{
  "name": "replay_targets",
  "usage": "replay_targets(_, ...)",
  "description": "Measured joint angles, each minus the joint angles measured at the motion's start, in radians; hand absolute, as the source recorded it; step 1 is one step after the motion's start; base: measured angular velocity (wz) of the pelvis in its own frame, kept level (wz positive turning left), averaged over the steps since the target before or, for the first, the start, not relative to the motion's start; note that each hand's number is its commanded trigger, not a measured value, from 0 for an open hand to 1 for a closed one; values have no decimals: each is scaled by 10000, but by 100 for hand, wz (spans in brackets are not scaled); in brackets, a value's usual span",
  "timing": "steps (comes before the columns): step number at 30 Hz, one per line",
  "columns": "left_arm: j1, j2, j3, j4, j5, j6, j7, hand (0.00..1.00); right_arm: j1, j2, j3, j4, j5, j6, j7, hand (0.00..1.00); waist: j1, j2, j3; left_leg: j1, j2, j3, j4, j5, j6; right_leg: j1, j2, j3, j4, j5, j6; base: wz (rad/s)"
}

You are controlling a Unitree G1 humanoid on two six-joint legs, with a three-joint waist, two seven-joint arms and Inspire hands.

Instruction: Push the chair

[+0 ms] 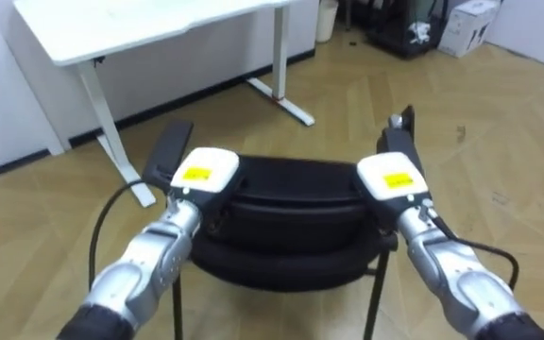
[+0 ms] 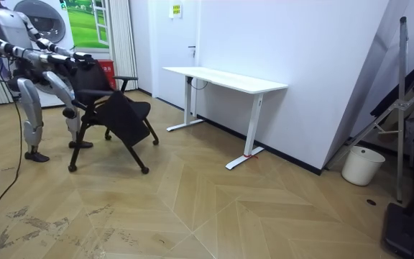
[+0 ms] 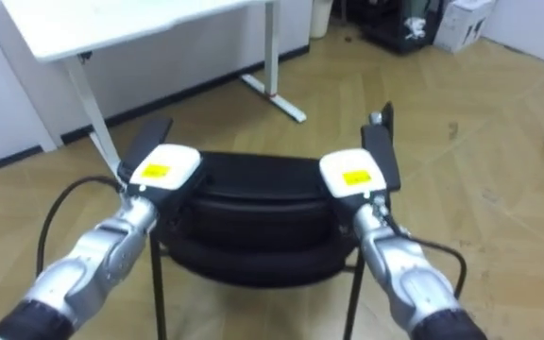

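You are looking at a chair (image 1: 281, 203) with a matt black back on thin dark metal legs, a floor (image 1: 480, 170) of softly glossy wood parquet, and a smooth white table (image 1: 140, 28).

Wood floor (image 2: 264, 216) w/ chair (image 2: 117, 115), white desk (image 2: 225, 79), bin (image 2: 356, 165).

My left hand (image 1: 203, 172) and right hand (image 1: 392, 177) are white on the back, each with a yellow patch. The chair (image 1: 281, 212) under them is black all over, armrests and legs too. The floor (image 1: 499, 123) is pale wood laid in a chevron pattern. The counter (image 1: 149, 28) is white, top and legs, with a red mark at one foot. The wall (image 2: 300, 43) is white, and so are the bin (image 2: 356, 165) and the box (image 1: 468, 24).
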Motion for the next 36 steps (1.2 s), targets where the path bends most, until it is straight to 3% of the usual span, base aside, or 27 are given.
replay_targets(2,-13,195,8,-224,-32,-5,6,100,36,90,-33,-74,-31,65,-273,100,-86,-122,-134,28,-214,306,-31,103,195,-27,-265,128,16,-95,291,-14)
replay_targets(5,-81,326,15,-354,-100,-2,1,100,-4,189,-79,-177,-33,234,-504,100,-62,-271,-186,164,-653,689,-11,-113,505,-16,-688,425,18,-146,652,-29)
replay_targets(7,-276,310,18,-249,-111,-1,-18,100,-141,150,-80,-200,-30,322,-533,100,-79,-294,-173,247,-884,817,35,-383,728,-304,-1096,401,798,-213,801,-27)
replay_targets(9,-458,207,18,-24,-113,4,-1,100,-275,135,-64,-93,-45,348,-621,100,-78,-179,-88,427,-1000,830,41,-572,868,-825,-1442,378,2111,41,917,-25)
replay_targets(10,-496,160,12,79,-131,-7,3,100,-276,73,-11,-100,-16,348,-628,100,-95,-114,-69,584,-1042,838,29,-692,950,-1129,-1581,490,2870,389,991,-14)
replay_targets(11,-504,167,3,125,-142,-27,10,100,-270,78,9,-92,6,346,-628,100,-130,-20,-5,763,-1048,835,21,-827,1010,-1429,-1706,539,3622,841,922,-13)
replay_targets(14,-511,338,-36,135,-267,-105,13,100,-261,185,42,-85,13,355,-633,100,-46,140,56,1058,-1030,679,22,-1128,1130,-2435,-1859,870,5304,1965,787,-29)
replay_targets(15,-520,407,-47,130,-300,-130,28,100,-296,204,83,-117,13,384,-631,100,-41,195,59,1063,-1026,618,13,-1173,1144,-2726,-1808,976,5503,1932,786,-45)
replay_targets(16,-540,522,-46,133,-326,-180,104,100,-399,240,110,-146,-23,393,-597,100,-26,317,126,1121,-1027,331,-14,-1208,1157,-3206,-1655,1021,5581,1800,824,-32)
replay_targets(18,-611,619,-39,144,-371,-206,96,100,-419,291,114,-190,-40,401,-566,100,-55,407,136,1231,-1029,18,-180,-1214,1150,-3855,-1492,1017,4946,1685,883,-10)
replay_targets(19,-639,707,-72,148,-440,-242,78,100,-420,333,115,-199,-20,401,-543,100,-96,453,167,1283,-1027,-81,-264,-1230,1118,-4189,-1429,1041,4124,1686,883,15)
replay_targets(21,-649,764,-97,147,-482,-253,86,100,-419,346,117,-203,-10,364,-531,100,-186,377,121,1366,-1022,-273,-256,-1329,1052,-4421,-1246,1097,2404,1827,813,28)
replay_targets(23,-647,763,-106,230,-475,-262,113,100,-390,318,117,-200,-11,242,-481,100,-426,319,95,1564,-1052,-632,-230,-1543,879,-4197,-898,1519,16,2587,775,45)
replay_targets(25,-647,750,-125,347,-486,-270,130,100,-378,330,120,-182,-9,181,-371,100,-733,210,25,1762,-1045,-921,-161,-1756,714,-3908,-765,1588,-731,3246,725,61)
replay_targets(27,-647,640,-125,448,-475,-243,147,100,-382,272,117,-184,-10,157,-290,100,-760,263,-18,2032,-829,-1046,-95,-2009,451,-3623,-495,1498,-703,3469,704,27)
replay_targets(28,-660,618,-125,420,-479,-243,128,100,-431,216,117,-181,-10,137,-273,100,-718,346,-74,2102,-594,-1053,-36,-2188,210,-3641,-233,1397,-544,3407,599,-11)
replay_targets(30,-714,583,-36,472,-475,-230,124,100,-618,234,114,-33,-11,100,-201,100,-604,335,-53,2346,-364,-1124,-65,-2306,13,-3554,-38,1195,-164,3211,336,7)
replay_targets(32,-797,595,-4,445,-474,-220,94,100,-685,240,84,12,34,61,-104,100,-630,290,-38,2510,43,-1142,231,-2513,-340,-3413,155,774,500,2418,5,39)
replay_targets(33,-855,611,-4,433,-474,-220,93,100,-690,248,51,-6,50,61,-104,100,-662,208,-3,2464,106,-1076,491,-2525,-362,-3404,123,720,706,2204,-53,57)
replay_targets(34,-982,612,-4,424,-474,-215,35,100,-710,259,-45,-27,80,33,-73,100,-753,116,51,2230,323,-882,1249,-2513,-370,-3337,129,457,1035,1898,-179,53)
replay_targets(35,-1004,616,-3,364,-474,-178,-19,100,-725,257,-104,-61,82,11,13,100,-781,111,50,1936,601,-720,1993,-2475,-427,-3237,214,243,1288,1578,-342,45)
replay_targets(36,-1003,631,-3,346,-474,-175,-43,100,-726,254,-119,-65,92,-11,48,100,-783,106,53,1789,729,-677,2379,-2419,-475,-3153,226,104,1417,1403,-424,32)
